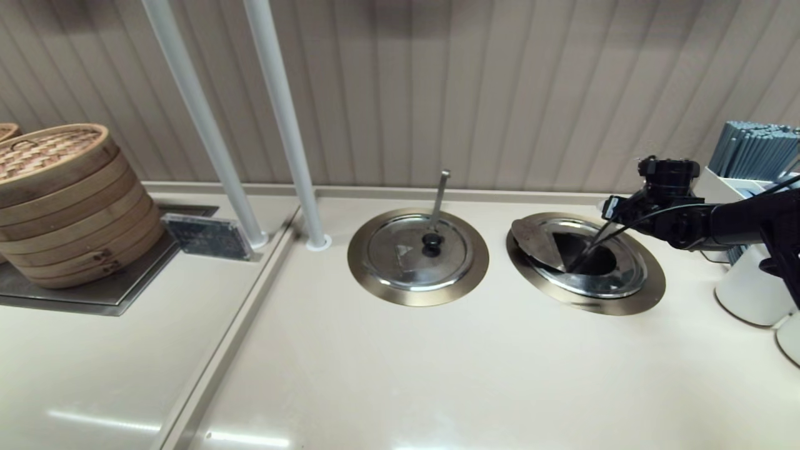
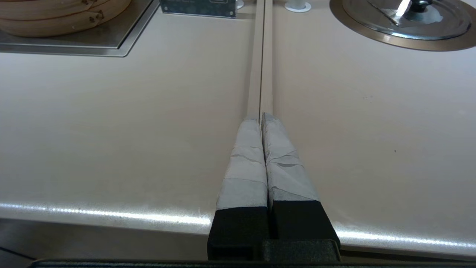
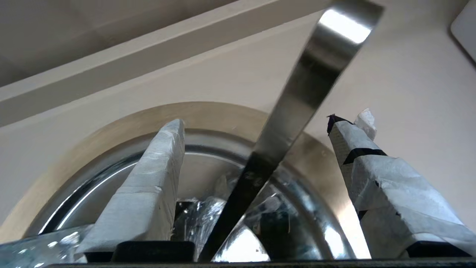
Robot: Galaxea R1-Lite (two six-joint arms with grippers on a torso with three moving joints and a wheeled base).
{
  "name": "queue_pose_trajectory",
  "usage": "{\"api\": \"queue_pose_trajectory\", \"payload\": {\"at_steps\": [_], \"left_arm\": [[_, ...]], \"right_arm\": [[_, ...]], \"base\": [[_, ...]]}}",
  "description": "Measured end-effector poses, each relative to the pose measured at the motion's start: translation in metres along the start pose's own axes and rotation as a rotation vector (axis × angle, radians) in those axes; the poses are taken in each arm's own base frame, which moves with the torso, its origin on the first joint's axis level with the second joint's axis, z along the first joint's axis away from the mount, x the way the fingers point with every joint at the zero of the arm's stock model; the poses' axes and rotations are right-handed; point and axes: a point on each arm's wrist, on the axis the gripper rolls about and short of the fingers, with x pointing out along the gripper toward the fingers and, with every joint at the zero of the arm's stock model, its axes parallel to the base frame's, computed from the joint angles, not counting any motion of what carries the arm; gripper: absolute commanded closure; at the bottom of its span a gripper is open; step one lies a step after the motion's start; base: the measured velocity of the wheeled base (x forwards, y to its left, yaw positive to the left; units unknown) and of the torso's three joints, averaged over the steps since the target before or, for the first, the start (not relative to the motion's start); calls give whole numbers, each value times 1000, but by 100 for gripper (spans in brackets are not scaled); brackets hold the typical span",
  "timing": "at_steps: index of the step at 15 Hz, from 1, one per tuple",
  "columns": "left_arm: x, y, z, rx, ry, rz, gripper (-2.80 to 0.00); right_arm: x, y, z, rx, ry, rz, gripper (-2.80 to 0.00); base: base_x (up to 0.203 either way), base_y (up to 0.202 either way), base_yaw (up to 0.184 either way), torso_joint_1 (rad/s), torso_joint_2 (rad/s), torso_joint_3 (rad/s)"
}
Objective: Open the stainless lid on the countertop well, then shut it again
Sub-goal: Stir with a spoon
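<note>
The countertop well's bronze-toned ring (image 1: 647, 289) lies at the right of the counter. One half of the stainless lid (image 1: 537, 240) is folded up and leans at the well's left side, so the dark inside shows. The slanting ladle handle (image 1: 592, 248) rises out of the opening. My right gripper (image 1: 611, 209) hovers over the well's back right edge. In the right wrist view that gripper (image 3: 264, 123) is open, with the ladle handle (image 3: 297, 96) crossing between its taped fingers without touching them, above the ring (image 3: 111, 137). The lid's knob is hidden. My left gripper (image 2: 262, 117) is shut and empty, parked over the counter's front edge.
The twin lid (image 1: 417, 251) with its upright ladle handle (image 1: 441, 194) lies shut to the left. Two white poles (image 1: 284, 119) stand to the left of it, with a small sign (image 1: 208, 236) and bamboo steamers (image 1: 62, 200) further left. White holders (image 1: 750, 284) stand at the right edge.
</note>
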Motion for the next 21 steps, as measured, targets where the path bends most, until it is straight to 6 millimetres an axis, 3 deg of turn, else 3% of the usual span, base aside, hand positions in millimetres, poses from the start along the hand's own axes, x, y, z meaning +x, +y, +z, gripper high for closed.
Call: {"api": "queue_pose_trajectory", "payload": {"at_steps": [6,12,13,21], "left_arm": [[0,0,0,0,0,0,0],[0,0,0,0,0,0,0],[0,0,0,1,0,1,0],[0,0,0,0,1,0,0]], "right_arm": [[27,0,-10,2,-14,21,-280],[38,8,-18,-26,-17,40,-280],[38,9,-20,-36,-13,47,0],[37,13,-18,-56,-29,60,0]], "base": [[0,0,0,0,0,0],[0,0,0,0,0,0],[0,0,0,0,0,0],[0,0,0,0,0,0]]}}
